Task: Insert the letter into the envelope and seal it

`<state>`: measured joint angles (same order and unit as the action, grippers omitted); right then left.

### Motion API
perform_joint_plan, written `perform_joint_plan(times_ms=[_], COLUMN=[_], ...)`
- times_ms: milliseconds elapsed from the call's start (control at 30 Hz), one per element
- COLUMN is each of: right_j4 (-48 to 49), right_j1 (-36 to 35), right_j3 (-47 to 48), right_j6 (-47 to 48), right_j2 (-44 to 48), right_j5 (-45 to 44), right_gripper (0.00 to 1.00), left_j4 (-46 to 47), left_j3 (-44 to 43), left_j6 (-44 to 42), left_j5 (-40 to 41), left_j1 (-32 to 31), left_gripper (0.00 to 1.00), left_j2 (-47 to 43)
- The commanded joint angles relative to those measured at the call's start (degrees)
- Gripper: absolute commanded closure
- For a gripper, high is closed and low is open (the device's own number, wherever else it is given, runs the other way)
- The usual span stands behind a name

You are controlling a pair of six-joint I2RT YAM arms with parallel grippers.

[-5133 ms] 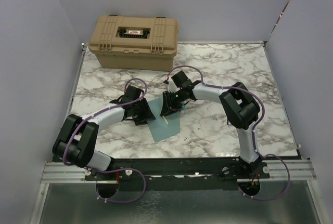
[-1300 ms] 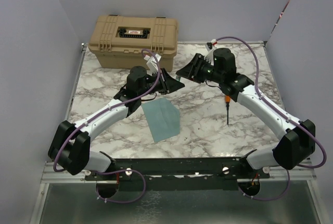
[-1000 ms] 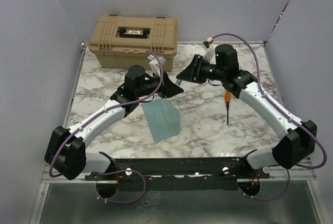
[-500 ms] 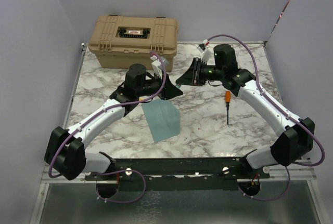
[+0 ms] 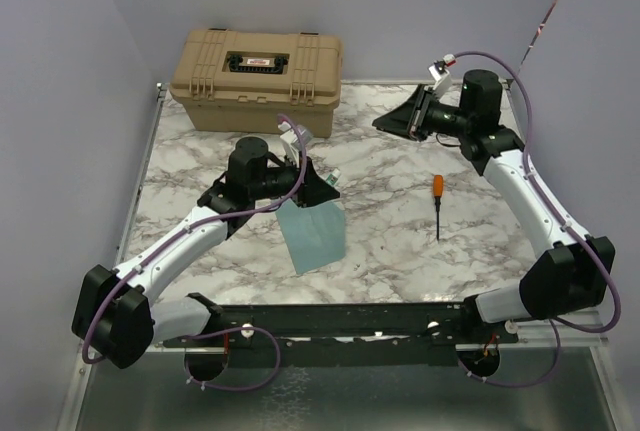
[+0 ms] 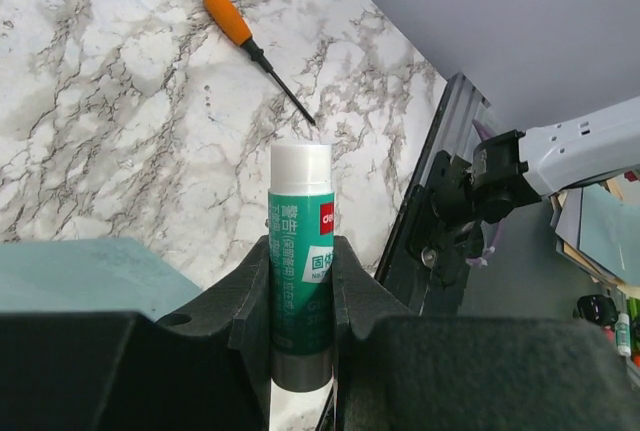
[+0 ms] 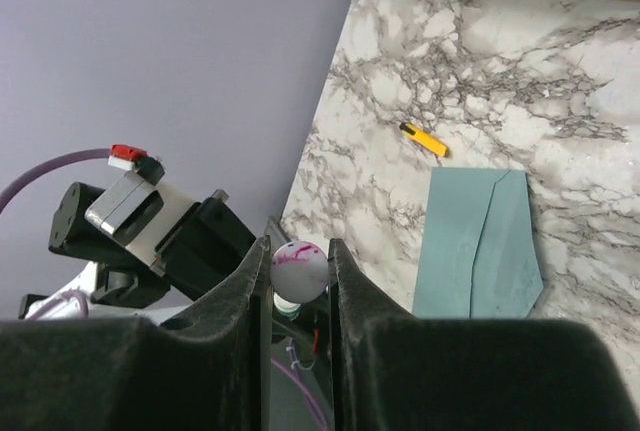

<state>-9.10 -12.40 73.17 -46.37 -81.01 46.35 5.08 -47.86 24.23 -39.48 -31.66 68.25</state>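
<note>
The envelope (image 5: pixel 312 236) lies flat on the marble table (image 5: pixel 400 241), in front of the left arm's side and near the middle. The letter shows in no view (I judge it is already inside, but this cannot be checked). Whether the flap is pressed down I cannot tell.

So the first half of the task seems done, and the sealing is what is left: glue on the flap, then closing it.

The left gripper (image 6: pixel 300 256) is clamped on a green glue stick (image 6: pixel 300 216), which stands upright between its fingers with the white end out. This arm reaches forward and its gripper hangs just at the far edge of the envelope.

The right gripper (image 7: pixel 299 251) is closed on a small white round piece with pink marks, probably the cap (image 7: pixel 299 271). This arm is stretched up and far back, well apart from the envelope.

An orange screwdriver (image 5: pixel 437 201) lies to the right and a tan tool case (image 5: pixel 258 68) stands at the back.
</note>
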Motion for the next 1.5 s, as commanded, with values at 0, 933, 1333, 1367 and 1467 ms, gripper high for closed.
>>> perform_joint_plan(times_ms=[0, 933, 1333, 1367, 1467], right_j4=[-9.49, 26.28, 26.86, 26.26, 24.81], right_j1=[-0.87, -14.12, -14.49, -14.53, -14.58], right_j3=[3.94, -28.26, -28.85, -28.59, -28.06], right_j6=[11.06, 33.46, 34.55, 34.29, 33.49], right_j2=[-1.56, -14.50, -17.59, -17.82, -18.49], right_j5=[-9.27, -66.69, -67.56, -67.34, -66.49], right_gripper=[0.99, 0.96, 0.79, 0.78, 0.76], left_j4=[-0.42, -0.51, -1.61, -1.79, -2.24], left_j3=[0.05, -2.15, -5.61, -6.07, -7.07], left_j6=[-0.54, 2.28, 2.53, 2.42, 2.16], left_j5=[0.52, 7.51, 7.84, 7.84, 7.89], left_j1=[0.07, 0.28, 0.36, 0.39, 0.42], left_gripper=[1.00, 1.00, 1.00, 1.00, 1.00], left_j2=[-1.20, 5.48, 6.38, 6.47, 6.63])
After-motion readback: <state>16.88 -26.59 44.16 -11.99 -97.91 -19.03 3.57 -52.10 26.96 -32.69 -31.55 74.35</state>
